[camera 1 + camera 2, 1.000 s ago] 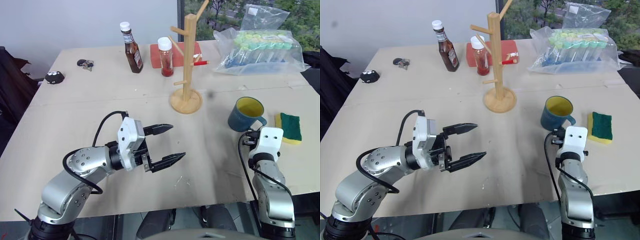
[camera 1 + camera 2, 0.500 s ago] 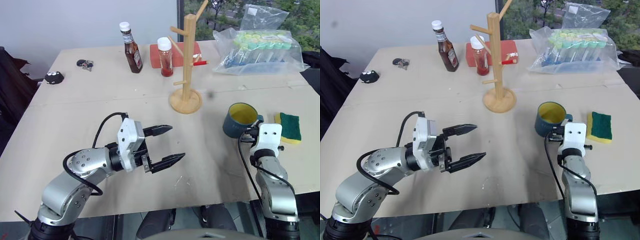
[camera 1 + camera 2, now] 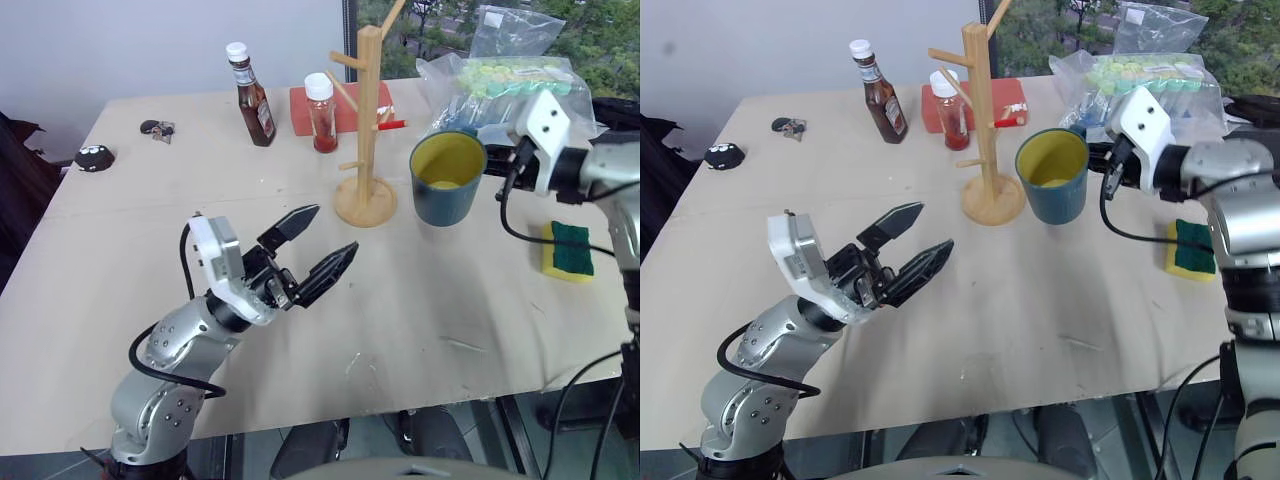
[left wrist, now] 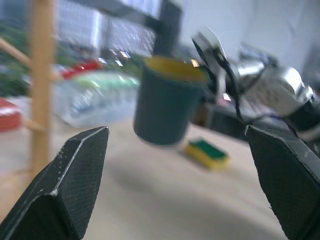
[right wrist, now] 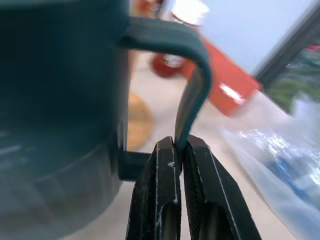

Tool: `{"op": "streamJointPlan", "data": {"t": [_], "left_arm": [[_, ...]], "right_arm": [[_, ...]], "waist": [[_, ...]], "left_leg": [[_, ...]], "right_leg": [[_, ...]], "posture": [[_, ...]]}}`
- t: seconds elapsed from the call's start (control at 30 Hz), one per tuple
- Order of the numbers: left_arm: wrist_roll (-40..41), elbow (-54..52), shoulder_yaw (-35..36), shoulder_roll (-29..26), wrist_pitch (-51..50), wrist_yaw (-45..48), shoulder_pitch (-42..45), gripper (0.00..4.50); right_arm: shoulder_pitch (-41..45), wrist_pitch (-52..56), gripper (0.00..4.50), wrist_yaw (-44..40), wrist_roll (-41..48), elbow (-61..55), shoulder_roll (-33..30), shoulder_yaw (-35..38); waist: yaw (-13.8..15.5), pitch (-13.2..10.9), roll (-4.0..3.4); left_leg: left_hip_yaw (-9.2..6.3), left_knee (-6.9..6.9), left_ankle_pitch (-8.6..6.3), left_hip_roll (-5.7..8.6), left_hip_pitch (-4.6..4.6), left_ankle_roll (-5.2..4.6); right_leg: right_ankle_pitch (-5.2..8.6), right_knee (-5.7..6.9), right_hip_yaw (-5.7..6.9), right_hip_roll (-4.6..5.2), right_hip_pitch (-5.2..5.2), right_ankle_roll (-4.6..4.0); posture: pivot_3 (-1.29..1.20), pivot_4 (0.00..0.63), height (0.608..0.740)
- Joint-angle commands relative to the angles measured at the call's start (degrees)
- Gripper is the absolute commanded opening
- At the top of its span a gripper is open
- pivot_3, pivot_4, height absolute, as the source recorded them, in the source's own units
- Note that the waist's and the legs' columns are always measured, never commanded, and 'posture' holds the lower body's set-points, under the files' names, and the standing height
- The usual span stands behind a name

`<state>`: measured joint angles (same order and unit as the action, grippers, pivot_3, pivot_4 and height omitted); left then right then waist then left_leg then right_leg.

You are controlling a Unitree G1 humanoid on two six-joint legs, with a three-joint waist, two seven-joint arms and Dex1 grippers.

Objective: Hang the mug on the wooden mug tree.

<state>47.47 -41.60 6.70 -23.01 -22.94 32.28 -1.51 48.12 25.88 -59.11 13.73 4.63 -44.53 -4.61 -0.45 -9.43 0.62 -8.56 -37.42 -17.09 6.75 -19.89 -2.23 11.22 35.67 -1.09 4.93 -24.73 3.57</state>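
Note:
The dark blue-grey mug (image 3: 447,178) with its yellow inside hangs upright above the table, just right of the wooden mug tree (image 3: 367,120). My right gripper (image 5: 179,150) is shut on the mug's handle (image 5: 192,95), pinching the thin loop between its two fingers. In the head views the right gripper (image 3: 492,160) reaches in from the right behind the mug. My left gripper (image 3: 328,232) stands open and empty above the table's middle, tilted upward toward the tree's round base (image 3: 365,203). The left wrist view shows the mug (image 4: 165,105) in the air beside the post (image 4: 41,75).
A ketchup bottle (image 3: 250,95), a white-capped red sauce bottle (image 3: 321,112) and a red box (image 3: 345,105) stand behind the tree. A clear plastic bag (image 3: 500,80) lies at the back right, a green-and-yellow sponge (image 3: 568,250) at the right edge. Keys (image 3: 155,128) lie far left.
My right gripper has lifted the mug off the table and carried it up and left, close to the mug tree. The left gripper has tilted upward, still open.

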Motion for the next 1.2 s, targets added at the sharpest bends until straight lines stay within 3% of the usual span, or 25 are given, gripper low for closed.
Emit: {"op": "streamJointPlan", "data": {"t": [0.03,0.23,0.43,1.1,1.2], "left_arm": [[-0.01,-3.89,0.8,1.88,3.43,-1.94,-0.49,4.5],[-0.97,-4.9,-0.35,4.38,5.93,-4.04,-0.68,4.5],[-5.39,-4.05,-1.3,4.96,8.64,-4.62,-0.63,4.5],[-10.04,-0.85,-1.46,5.01,13.03,-4.58,0.84,4.5],[-10.04,-0.83,-1.59,4.99,13.09,-4.57,0.94,4.5]], "right_arm": [[12.37,-0.78,0.08,-6.64,-4.92,9.27,-0.15,-6.05],[26.76,-0.33,0.08,-10.17,-9.45,22.6,5.11,-11.38],[32.99,-4.95,0.08,-12.47,-13.16,31.17,8.28,-13.34],[37.11,-10.98,0.08,-13.68,-18.73,39.49,12.74,-13.26],[37.45,-11.19,1.01,-13.41,-19.04,40.13,13.12,-13.05]], "waist": [[-0.01,-0.04,0.0],[0.03,-0.03,0.1],[0.13,-0.02,0.12],[-0.21,-0.01,0.12],[-0.2,-0.01,0.12]], "left_leg": [[0.05,0.0,-0.01,0.02,-0.03,-0.01],[0.12,-0.01,-0.02,0.01,-0.3,-0.02],[0.12,-0.3,-0.01,0.03,-1.03,-0.02],[0.16,-0.41,-0.01,0.03,-1.0,-0.01],[0.16,-0.42,-0.01,0.03,-1.0,-0.01]], "right_leg": [[0.0,0.0,-0.04,0.02,-0.05,0.0],[-0.08,0.01,-0.12,0.0,-0.4,0.0],[-0.3,0.06,-0.09,0.0,-0.97,-0.01],[-0.37,0.17,-0.15,-0.04,-0.97,-0.02],[-0.37,0.17,-0.15,-0.05,-0.97,-0.02]], "posture": [[0.0,0.15,0.74],[0.0,0.15,0.74],[0.0,0.15,0.74],[0.0,0.15,0.74],[0.0,0.15,0.74]]}}
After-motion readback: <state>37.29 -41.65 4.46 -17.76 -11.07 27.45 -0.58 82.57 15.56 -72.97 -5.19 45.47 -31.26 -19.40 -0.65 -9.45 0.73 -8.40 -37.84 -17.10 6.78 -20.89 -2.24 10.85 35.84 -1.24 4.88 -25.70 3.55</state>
